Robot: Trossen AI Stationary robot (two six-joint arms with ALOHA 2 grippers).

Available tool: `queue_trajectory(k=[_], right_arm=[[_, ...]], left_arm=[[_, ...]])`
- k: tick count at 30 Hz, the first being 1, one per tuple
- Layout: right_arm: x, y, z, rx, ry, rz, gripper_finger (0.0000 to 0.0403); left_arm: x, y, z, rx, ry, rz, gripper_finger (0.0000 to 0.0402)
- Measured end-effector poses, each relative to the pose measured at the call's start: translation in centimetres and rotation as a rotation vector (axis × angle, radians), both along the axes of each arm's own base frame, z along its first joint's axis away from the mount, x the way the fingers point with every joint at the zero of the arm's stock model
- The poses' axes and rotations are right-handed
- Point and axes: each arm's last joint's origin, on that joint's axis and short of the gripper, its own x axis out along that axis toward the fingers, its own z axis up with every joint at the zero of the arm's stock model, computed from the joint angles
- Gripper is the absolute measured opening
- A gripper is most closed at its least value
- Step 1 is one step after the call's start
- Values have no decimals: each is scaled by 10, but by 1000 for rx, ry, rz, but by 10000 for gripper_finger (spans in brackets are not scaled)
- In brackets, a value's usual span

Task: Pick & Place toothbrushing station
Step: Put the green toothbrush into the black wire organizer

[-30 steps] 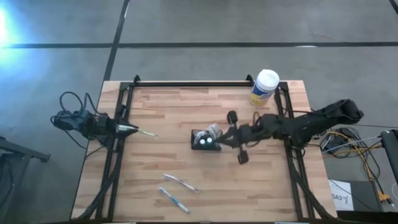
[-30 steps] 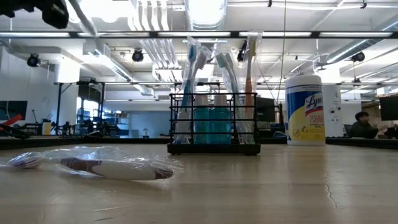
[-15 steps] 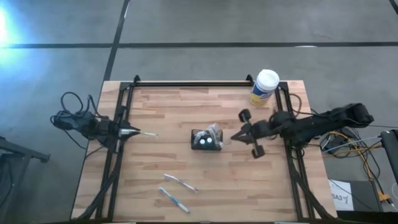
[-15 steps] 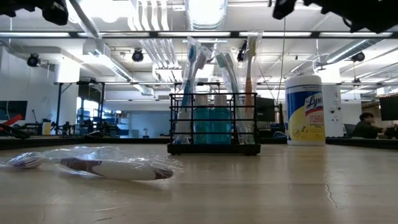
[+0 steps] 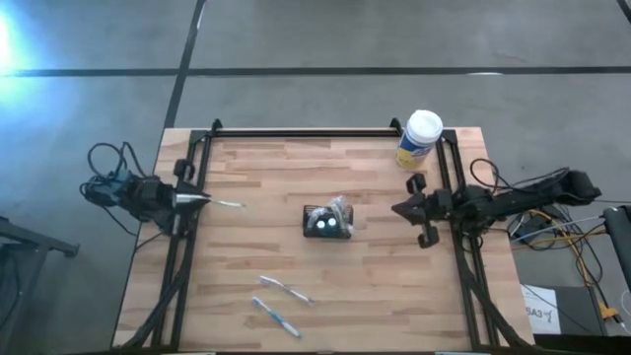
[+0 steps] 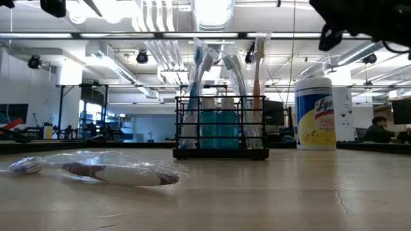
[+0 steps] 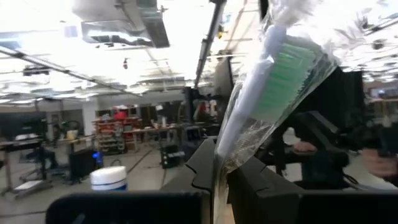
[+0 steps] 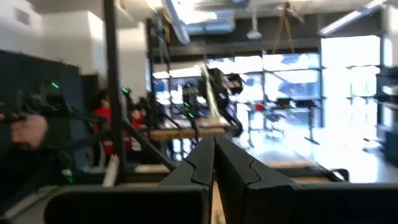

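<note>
The toothbrushing station (image 5: 326, 221) stands mid-table. The left gripper (image 5: 205, 202), at the table's left edge, pinches a wrapped toothbrush (image 5: 228, 204). The right gripper (image 5: 398, 209), near the right edge, has its fingers pressed together on nothing.

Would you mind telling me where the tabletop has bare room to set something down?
Bare wood lies between the black holder and the far rail, and along the near right corner. It is crowded near left, where two wrapped toothbrushes lie, and by the yellow canister.
</note>
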Motion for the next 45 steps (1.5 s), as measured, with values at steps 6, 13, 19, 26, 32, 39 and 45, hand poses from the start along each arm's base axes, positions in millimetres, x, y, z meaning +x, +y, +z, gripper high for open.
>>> queue_trajectory(k=[6, 13, 19, 26, 32, 39, 45], right_arm=[[-17, -3, -20, -56, 23, -32, 8], [-22, -4, -26, -160, 75, -71, 8], [-20, -6, -20, -199, 85, -153, 8], [-18, -5, -8, -227, 81, -156, 8], [-17, -5, -8, -245, 88, -160, 8], [-17, -5, -8, -258, 83, -164, 8], [-17, -5, -9, -249, 88, -160, 8]], left_arm=[[1, 3, -2, -14, 45, 119, 21], [15, -1, 0, -51, 108, 136, 22], [40, -7, 18, -10, 152, 175, 22], [92, -1, 42, 41, 257, 198, 22], [139, 33, 40, -58, 365, 0, 23], [174, 75, 10, -150, 388, 5, 23], [187, 77, -2, -169, 379, -24, 23]])
